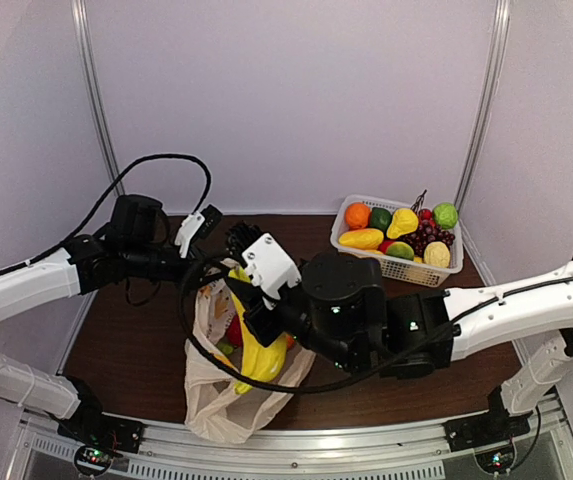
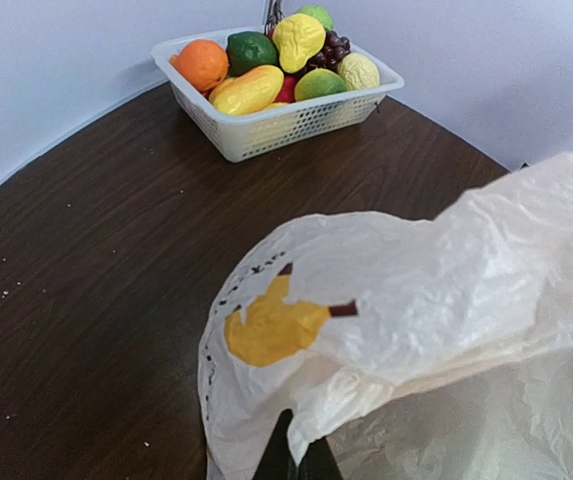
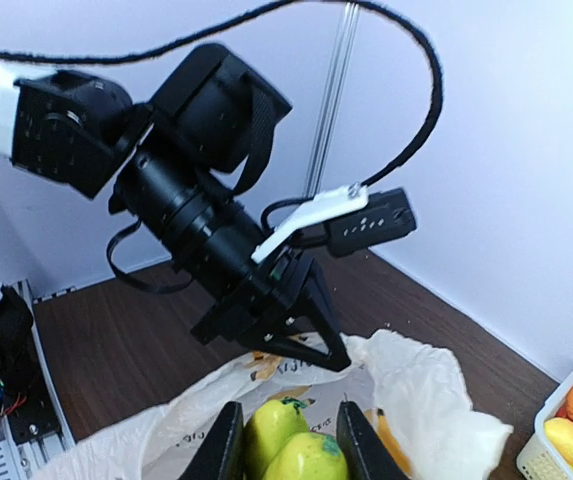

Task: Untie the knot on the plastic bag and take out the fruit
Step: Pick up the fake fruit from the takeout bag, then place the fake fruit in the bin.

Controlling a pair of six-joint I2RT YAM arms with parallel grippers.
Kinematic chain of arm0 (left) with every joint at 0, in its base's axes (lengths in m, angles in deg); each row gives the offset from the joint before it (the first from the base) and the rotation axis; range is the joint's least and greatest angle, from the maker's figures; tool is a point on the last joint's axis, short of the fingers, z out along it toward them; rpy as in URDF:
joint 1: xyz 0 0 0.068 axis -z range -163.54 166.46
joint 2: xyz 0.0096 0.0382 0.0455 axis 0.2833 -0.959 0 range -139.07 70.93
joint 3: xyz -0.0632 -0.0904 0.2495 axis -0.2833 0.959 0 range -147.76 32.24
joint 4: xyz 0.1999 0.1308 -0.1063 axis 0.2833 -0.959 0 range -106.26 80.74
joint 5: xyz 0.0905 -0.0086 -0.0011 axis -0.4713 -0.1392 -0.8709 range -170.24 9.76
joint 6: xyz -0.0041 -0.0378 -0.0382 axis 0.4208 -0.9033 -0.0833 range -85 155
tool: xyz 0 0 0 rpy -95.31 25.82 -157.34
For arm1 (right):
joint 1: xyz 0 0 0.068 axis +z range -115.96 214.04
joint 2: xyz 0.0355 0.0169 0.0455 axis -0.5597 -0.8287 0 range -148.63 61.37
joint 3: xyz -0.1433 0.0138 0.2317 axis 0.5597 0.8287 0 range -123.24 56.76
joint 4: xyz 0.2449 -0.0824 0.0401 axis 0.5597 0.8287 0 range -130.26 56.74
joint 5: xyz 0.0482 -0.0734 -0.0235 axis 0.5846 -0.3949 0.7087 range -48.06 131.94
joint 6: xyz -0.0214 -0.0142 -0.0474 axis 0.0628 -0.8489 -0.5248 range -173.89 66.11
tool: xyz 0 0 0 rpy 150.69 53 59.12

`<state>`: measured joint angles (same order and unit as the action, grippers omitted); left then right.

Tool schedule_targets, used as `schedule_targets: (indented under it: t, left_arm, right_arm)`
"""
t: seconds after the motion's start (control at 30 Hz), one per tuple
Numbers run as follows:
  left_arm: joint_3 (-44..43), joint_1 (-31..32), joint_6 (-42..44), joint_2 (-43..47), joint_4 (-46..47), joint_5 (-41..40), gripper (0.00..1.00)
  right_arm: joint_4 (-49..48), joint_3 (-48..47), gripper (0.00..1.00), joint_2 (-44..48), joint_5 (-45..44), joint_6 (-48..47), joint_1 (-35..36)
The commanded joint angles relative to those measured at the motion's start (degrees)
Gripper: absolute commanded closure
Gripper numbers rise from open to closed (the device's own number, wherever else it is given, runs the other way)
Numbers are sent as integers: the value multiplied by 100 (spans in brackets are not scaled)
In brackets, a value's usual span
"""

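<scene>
1. Taking fruit out is the step, I judge: no knot seen, and the bag (image 1: 228, 400) lies open on the desk (image 1: 126, 340) btw the arms.
2. R tool (image 3: 288, 442) is clamped on a yellow-green fruit (image 3: 306, 460) at the bag mouth, maybe the banana bunch.
3. L tool (image 2: 296, 462) is clenched on the bag rim, holding it up.
4. Next move calls for lifting the fruit clear w/o snagging plastic, then setting it near the basket (image 1: 396, 270).

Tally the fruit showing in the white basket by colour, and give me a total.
Orange fruit: 1
Green fruit: 3
Yellow fruit: 3
Purple grape bunch: 1
Red fruit, mostly hidden: 2
Total showing: 10
</scene>
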<state>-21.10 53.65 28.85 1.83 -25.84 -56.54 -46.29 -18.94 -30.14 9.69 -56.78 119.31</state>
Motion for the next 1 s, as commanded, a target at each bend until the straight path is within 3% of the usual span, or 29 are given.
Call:
schedule_targets:
  t: [0.0, 0.63, 0.83, 0.97]
  left_arm:
    - [-66, 8, -100, -136, -29, -397, 100]
    - [-150, -206, -252, -50, -326, -1630, 100]
    - [-57, -261, -257, 149, -237, -1741, 100]
    - [-36, -259, -259, 167, -218, -1755, 100]
  right_arm:
    - [-492, 117, 84, 354, -302, -247, 44]
    - [182, 311, 78, 1473, -1600, -654, -55]
    - [1200, 404, 80, 1728, -1729, -136, -785]
    - [1681, 640, 81, 1888, -1473, 280, -1744]
